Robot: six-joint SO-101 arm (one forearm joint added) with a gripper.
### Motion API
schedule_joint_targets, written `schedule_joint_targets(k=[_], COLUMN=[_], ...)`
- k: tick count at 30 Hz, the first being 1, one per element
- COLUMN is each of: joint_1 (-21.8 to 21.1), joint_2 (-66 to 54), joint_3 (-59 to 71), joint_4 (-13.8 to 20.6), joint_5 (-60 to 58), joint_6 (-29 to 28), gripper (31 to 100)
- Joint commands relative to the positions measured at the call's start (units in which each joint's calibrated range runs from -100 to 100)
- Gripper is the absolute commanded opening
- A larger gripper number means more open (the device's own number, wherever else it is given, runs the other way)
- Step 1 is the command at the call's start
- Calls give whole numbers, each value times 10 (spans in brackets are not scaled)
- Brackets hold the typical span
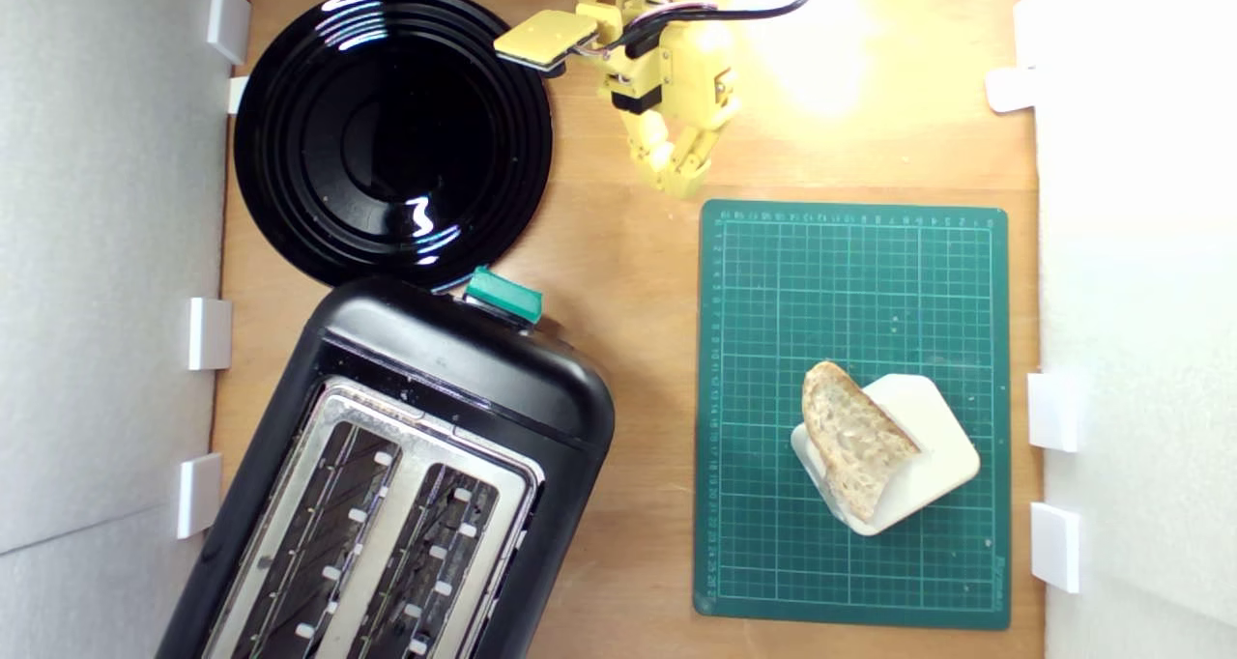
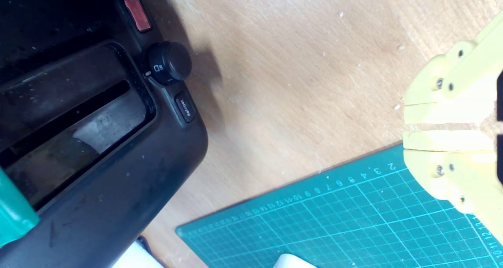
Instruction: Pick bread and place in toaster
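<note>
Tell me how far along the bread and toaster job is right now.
Nothing looks done yet. The bread leans on a cream block on the green mat, untouched. Both slots of the toaster look empty. In hand: nothing; the tool hangs shut and empty above the wood, near the mat's far edge. Left: reach the bread, grasp it, carry it over and drop it into a slot.

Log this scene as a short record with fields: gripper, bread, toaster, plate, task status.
gripper: gripper empty, fingers closed together, above bare wood near the cutting mat's far edge
bread: bread leaning on a cream block, on the green cutting mat, on the exterior view's right
toaster: toaster at the exterior view's lower left, both slots empty, teal lever at its end
plate: black plate empty, at the exterior view's upper left
task status: bread not yet picked
</note>
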Motion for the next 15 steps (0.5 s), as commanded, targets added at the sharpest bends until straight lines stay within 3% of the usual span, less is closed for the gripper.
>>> schedule_joint_targets(k=[1,15], joint_1=[0,-1], joint_2=[-3,-3], joint_3=[-3,-2], joint_4=[0,3], joint_5=[-3,-3], joint_6=[-1,0], gripper=[469,469])
